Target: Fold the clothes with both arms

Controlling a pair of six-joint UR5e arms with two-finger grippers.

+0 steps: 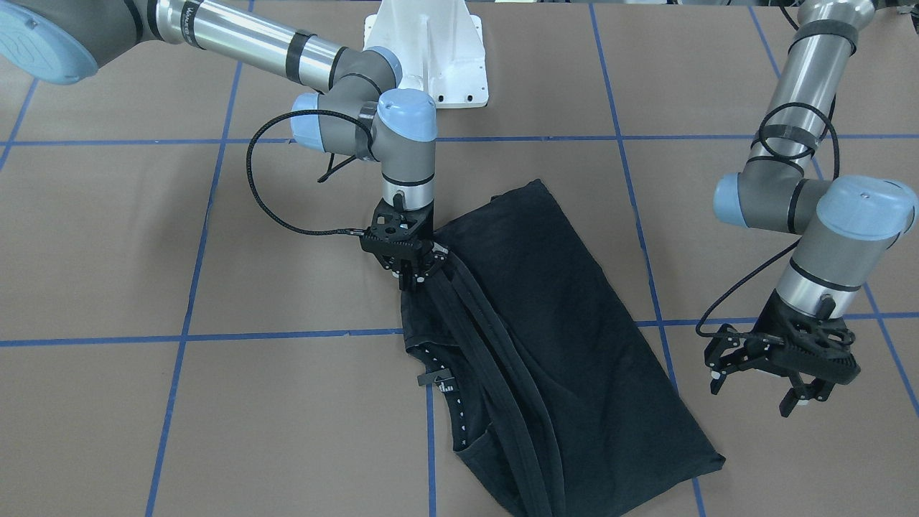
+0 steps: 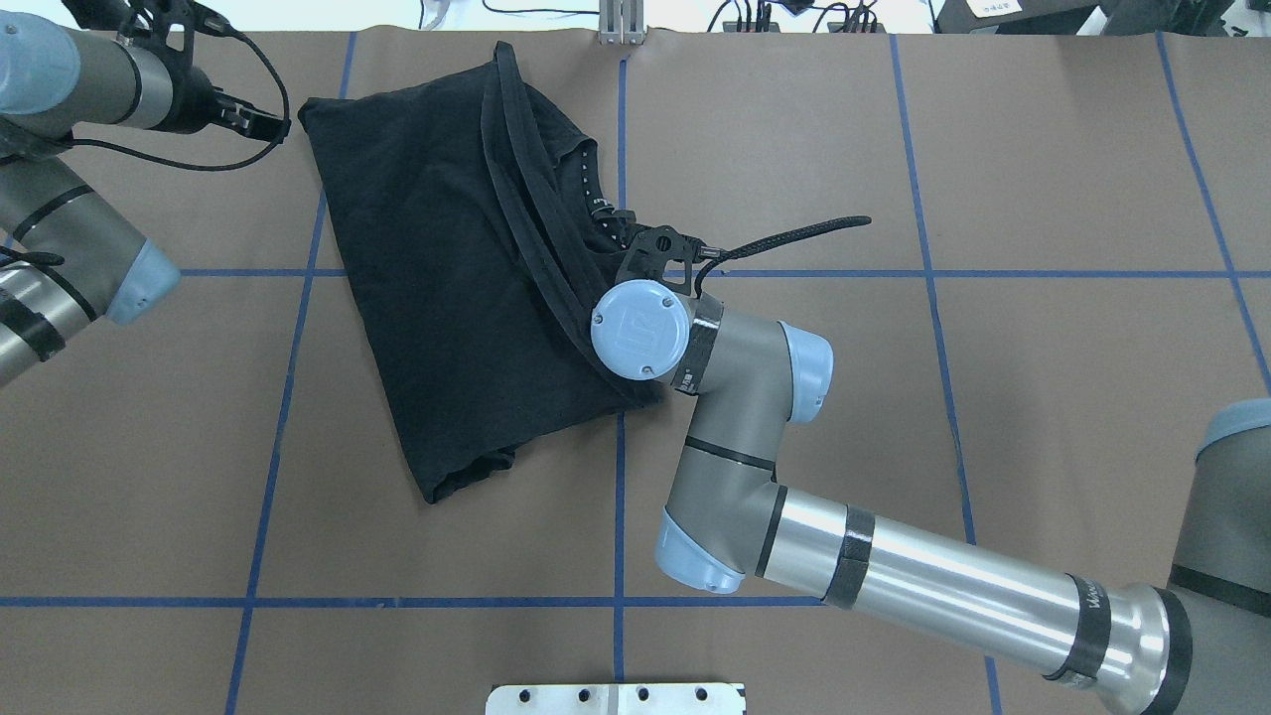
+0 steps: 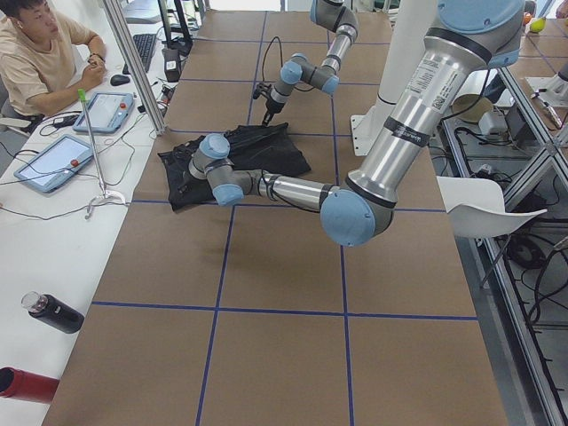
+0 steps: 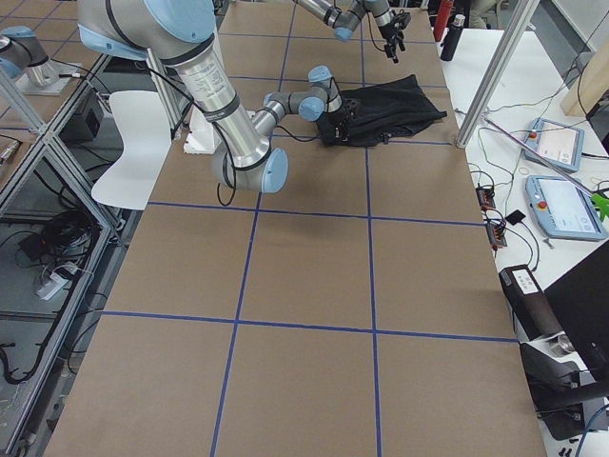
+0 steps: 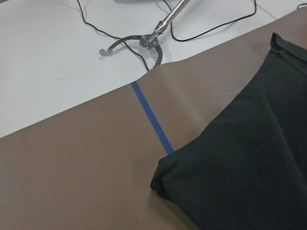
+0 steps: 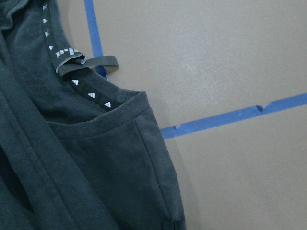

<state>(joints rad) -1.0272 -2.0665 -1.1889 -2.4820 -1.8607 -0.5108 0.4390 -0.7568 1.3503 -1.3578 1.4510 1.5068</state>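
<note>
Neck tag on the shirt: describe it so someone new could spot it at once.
Start at the black T-shirt on the brown table, then find its collar near the right gripper. The tag is the small grey loop sticking out there, curling loose, unlike the flat white-triangle tape.

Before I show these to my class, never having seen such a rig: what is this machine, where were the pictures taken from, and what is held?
These are two robot arms with pincer grippers at a brown table. One picture faces the robot, one looks down from behind it, two from the table's ends, two from wrist cameras. A black shirt, partly folded, lies on the table. The right gripper seems pinched on its edge; the left gripper hangs open beside it, holding nothing.
</note>
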